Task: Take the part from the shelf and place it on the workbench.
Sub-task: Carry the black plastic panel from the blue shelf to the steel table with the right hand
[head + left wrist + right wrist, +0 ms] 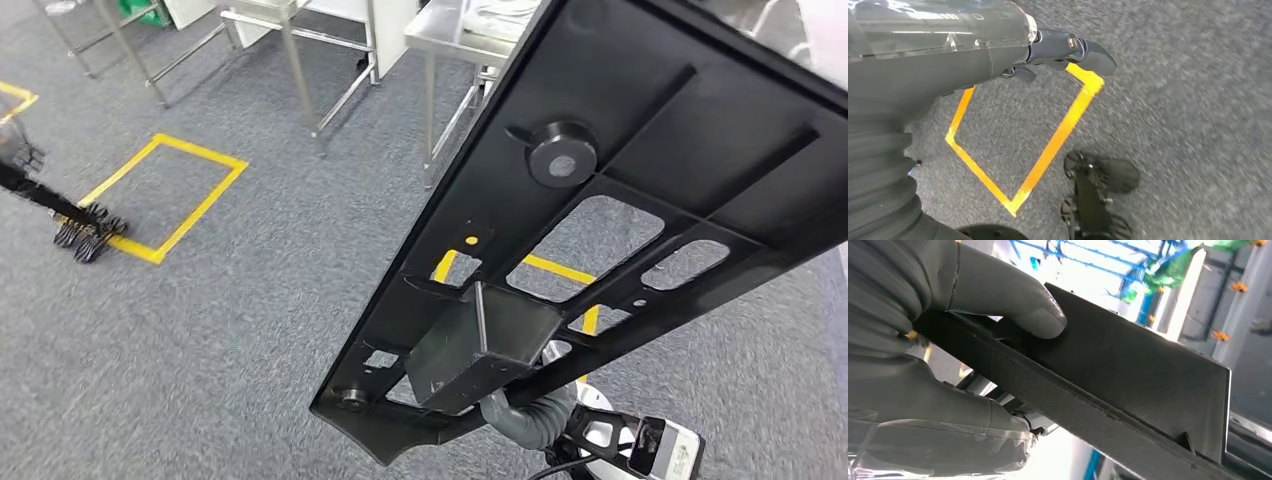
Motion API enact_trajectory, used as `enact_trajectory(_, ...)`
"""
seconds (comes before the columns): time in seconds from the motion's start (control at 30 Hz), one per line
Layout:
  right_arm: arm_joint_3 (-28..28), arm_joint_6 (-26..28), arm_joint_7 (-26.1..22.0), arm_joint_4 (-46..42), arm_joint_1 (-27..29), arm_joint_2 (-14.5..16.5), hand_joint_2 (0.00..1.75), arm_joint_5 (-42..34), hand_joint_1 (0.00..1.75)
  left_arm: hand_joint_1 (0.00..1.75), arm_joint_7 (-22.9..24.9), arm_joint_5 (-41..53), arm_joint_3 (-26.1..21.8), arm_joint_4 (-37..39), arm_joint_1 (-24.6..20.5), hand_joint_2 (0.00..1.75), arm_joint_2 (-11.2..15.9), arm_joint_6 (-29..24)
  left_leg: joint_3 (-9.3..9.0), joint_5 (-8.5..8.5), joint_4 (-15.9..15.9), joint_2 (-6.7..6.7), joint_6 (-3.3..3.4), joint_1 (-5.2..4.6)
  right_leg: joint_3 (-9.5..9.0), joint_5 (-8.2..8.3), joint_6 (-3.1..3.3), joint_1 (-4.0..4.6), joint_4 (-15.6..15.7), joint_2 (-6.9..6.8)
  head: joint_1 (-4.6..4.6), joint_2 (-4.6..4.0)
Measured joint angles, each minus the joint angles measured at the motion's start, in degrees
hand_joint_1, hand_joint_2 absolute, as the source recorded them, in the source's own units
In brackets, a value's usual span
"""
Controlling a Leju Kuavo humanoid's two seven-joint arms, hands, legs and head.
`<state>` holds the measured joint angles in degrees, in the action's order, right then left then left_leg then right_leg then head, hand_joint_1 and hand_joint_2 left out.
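Right wrist view: right hand (948, 365) grips the black part's (1128, 370) edge.

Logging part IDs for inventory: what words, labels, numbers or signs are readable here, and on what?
None are readable.
Black part, held by the right hand: no label or number shows.
Floor: plain yellow tape squares, no lettering.

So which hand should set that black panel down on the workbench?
Right. The right hand already grips the black panel, thumb pressed on its face. The left hand hangs over the carpet, holding nothing.
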<state>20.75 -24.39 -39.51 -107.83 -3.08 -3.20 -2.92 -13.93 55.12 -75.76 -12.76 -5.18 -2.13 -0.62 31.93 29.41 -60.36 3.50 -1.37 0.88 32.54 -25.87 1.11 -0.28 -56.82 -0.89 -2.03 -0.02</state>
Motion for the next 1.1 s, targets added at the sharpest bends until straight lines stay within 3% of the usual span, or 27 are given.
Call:
enact_trajectory(0.07, 0.0, -0.1, 0.4, -0.1, -0.3, 0.4, 1.75, -0.1, 1.75, 0.00, 0.0, -0.1, 0.0, 0.0, 0.1, 1.75, 0.0, 0.0, 3.41, 3.88, -7.4, -2.46, -0.23, 0.11, -0.06, 0.14, 0.39, -0.10, 0.1, 1.11, 0.00, 0.00)
enact_trajectory(0.1, 0.1, -0.1, 0.6, 0.0, -0.4, 0.6, 1.75, -0.1, 1.75, 0.00, 0.0, -0.2, -0.1, 0.0, 0.2, 1.75, 0.0, 0.0, 5.38, 5.44, -11.4, -2.86, -0.31, 0.11, -0.04, 0.14, 0.45, -0.05, 0.1, 1.78, 0.00, 0.00)
enact_trajectory(0.13, 0.1, -0.2, 0.8, 0.0, -0.3, 0.7, 1.75, -0.1, 1.75, 0.00, 0.0, -0.3, -0.1, 0.0, 0.3, 1.75, 0.1, 0.1, 6.80, 6.01, -13.9, -3.01, -0.34, 0.11, -0.05, 0.13, 0.46, -0.01, 0.0, 2.46, 0.00, 0.00)
enact_trajectory(0.17, 0.1, -0.2, 0.9, 0.0, -0.3, 0.8, 1.75, -0.1, 1.75, 0.00, 0.0, -0.4, -0.1, 0.0, 0.3, 1.75, 0.1, 0.1, 7.26, 5.36, -14.3, -3.07, -0.30, 0.11, -0.08, 0.10, 0.43, 0.01, -0.1, 3.17, 0.00, 0.00)
enact_trajectory(0.2, 0.2, -0.2, 1.0, 0.0, -0.3, 0.9, 1.75, -0.1, 1.75, 0.00, 0.0, -0.5, -0.1, 0.0, 0.3, 1.75, 0.1, 0.1, 6.53, 3.54, -12.2, -3.17, -0.21, 0.12, -0.14, 0.04, 0.36, 0.01, -0.2, 3.88, 0.00, 0.00)
enact_trajectory(0.23, 0.2, -0.2, 1.1, 0.0, -0.2, 0.9, 1.75, 0.0, 1.75, 0.00, 0.0, -0.5, -0.1, 0.0, 0.3, 1.75, 0.1, 0.1, 4.85, 1.07, -8.1, -3.63, -0.08, 0.17, -0.23, -0.05, 0.23, 0.00, -0.3, 4.57, 0.00, 0.00)
enact_trajectory(0.3, 0.2, -0.2, 1.0, 0.0, -0.3, 1.1, 1.75, 0.0, 1.75, 0.00, 0.0, -0.5, -0.1, 0.0, 0.3, 1.75, 0.1, 0.2, 1.35, -2.19, -0.2, -5.43, 0.30, 0.22, -0.23, -0.28, -0.20, 0.09, -0.6, 5.83, 0.00, 0.00)
enact_trajectory(0.37, 0.1, -0.3, 1.0, -0.1, -0.3, 1.2, 1.75, -0.1, 1.75, 0.00, -0.2, -0.4, -0.1, 0.0, 0.2, 1.75, 0.1, 0.5, 0.13, -2.65, 2.5, -6.24, 0.83, 0.13, 0.06, -0.32, -0.82, 0.10, -0.8, 6.75, 0.00, 0.00)
enact_trajectory(0.43, 0.1, -0.3, 0.9, -0.1, -0.3, 1.2, 1.75, -0.1, 1.75, 0.00, -0.3, -0.2, -0.1, 0.0, 0.1, 1.75, 0.1, 0.7, 0.09, -2.90, 2.7, -5.30, 1.56, 0.03, 0.35, -0.30, -1.55, -0.08, -0.8, 7.09, 0.00, 0.00)
enact_trajectory(0.5, -0.1, -0.3, 0.9, -0.1, -0.4, 1.2, 1.75, -0.1, 1.75, 0.00, -0.4, 0.0, -0.1, 0.0, -0.1, 1.75, 0.1, 0.9, 0.00, -3.12, 3.1, -4.30, 2.39, 0.09, 1.31, -1.69, -2.14, -0.05, -2.9, 4.88, 0.01, 0.00)
enact_trajectory(0.57, -0.2, -0.4, 0.9, -0.2, -0.6, 1.1, 1.75, -0.2, 1.75, 0.00, -0.4, 0.1, -0.1, 0.0, 0.0, 1.75, 0.1, 1.0, 0.00, -3.10, 3.2, -3.19, 2.88, 0.08, 4.46, -5.17, -2.56, -0.07, -9.3, 2.09, 0.01, 0.00)
enact_trajectory(0.63, -0.3, -0.4, 0.8, -0.1, -0.6, 1.1, 1.75, -0.2, 1.75, 0.00, -0.3, 0.1, -0.1, 0.0, 0.2, 1.75, 0.1, 1.0, 0.05, -2.99, 3.2, -1.95, 3.02, -0.08, 8.22, -7.86, -2.85, -0.27, -16.5, 1.36, 0.01, 0.00)
enact_trajectory(0.67, -0.3, -0.5, 0.8, -0.1, -0.5, 1.1, 1.75, -0.3, 1.75, 0.00, -0.3, 0.1, -0.1, 0.0, 0.2, 1.75, 0.1, 1.0, 0.03, -2.92, 3.2, -1.32, 3.03, -0.15, 8.95, -7.73, -2.88, -0.35, -17.7, 1.24, 0.01, 0.00)
enact_trajectory(0.7, -0.3, -0.5, 0.8, -0.1, -0.5, 1.1, 1.75, -0.3, 1.75, 0.00, -0.2, 0.1, -0.1, 0.0, 0.2, 1.75, 0.1, 1.1, -0.06, -2.84, 3.2, -0.73, 2.98, -0.22, 8.40, -6.45, -2.80, -0.38, -16.5, 1.06, 0.01, 0.00)
enact_trajectory(0.73, -0.4, -0.5, 0.8, -0.1, -0.5, 1.1, 1.75, -0.3, 1.75, 0.00, -0.2, 0.1, -0.1, 0.0, 0.1, 1.75, 0.1, 1.1, -0.24, -2.73, 3.2, -0.20, 2.91, -0.29, 6.61, -4.39, -2.58, -0.34, -13.0, 0.64, 0.01, 0.00)
enact_trajectory(0.8, -0.4, -0.5, 0.7, -0.2, -0.6, 1.1, 1.75, -0.3, 1.75, 0.00, -0.1, 0.1, -0.1, 0.0, 0.0, 1.75, 0.0, 1.3, -0.64, -2.45, 3.2, 0.75, 2.62, -0.49, 2.24, -1.07, -1.78, 0.17, -4.5, -1.57, 0.01, 0.00)
enact_trajectory(0.87, -0.5, -0.4, 0.5, -0.4, -0.6, 1.1, 1.75, -0.3, 1.75, 0.00, 0.0, 0.2, -0.1, 0.0, 0.0, 1.75, 0.0, 1.3, -0.85, -2.17, 3.2, 1.66, 2.10, -0.66, 0.47, -0.33, -1.06, 0.78, -0.8, -2.75, 0.00, 0.00)
enact_trajectory(0.93, -0.6, -0.4, 0.4, -0.6, -0.4, 1.1, 1.75, -0.1, 1.75, 0.00, 0.1, 0.2, -0.1, 0.0, -0.1, 1.75, 0.0, 1.5, -1.14, -2.00, 3.3, 2.58, 1.42, -0.75, 0.50, -0.22, -0.55, 0.82, -0.5, -1.61, -0.01, 0.00)
enact_trajectory(1.0, -0.7, -0.3, 0.3, -0.8, -0.2, 1.1, 1.75, 0.3, 1.75, 0.00, 0.1, 0.3, -0.1, 0.0, -0.2, 1.75, 0.0, 1.7, -0.95, -0.87, 2.0, 1.28, 0.82, -0.66, 0.10, 0.17, 0.01, 0.41, 0.2, -0.75, -0.01, 0.00)
enact_trajectory(1.03, -0.7, -0.2, 0.3, -0.9, -0.2, 1.2, 1.75, 0.5, 1.75, 0.00, 0.1, 0.4, -0.1, 0.0, -0.2, 1.75, 0.1, 1.8, -0.03, 0.57, -0.3, -0.10, 0.59, -0.56, -0.13, 0.32, 0.28, 0.18, 0.5, -0.44, -0.01, 0.00)
enact_trajectory(1.1, -0.7, -0.1, 0.2, -1.0, -0.1, 1.2, 1.75, 0.9, 1.75, 0.00, 0.1, 0.5, -0.1, 0.0, 0.0, 1.75, 0.1, 1.9, 3.56, 4.31, -7.9, -2.52, 0.25, -0.31, -0.23, 0.32, 0.61, 0.13, 0.5, 0.21, -0.01, 0.00)
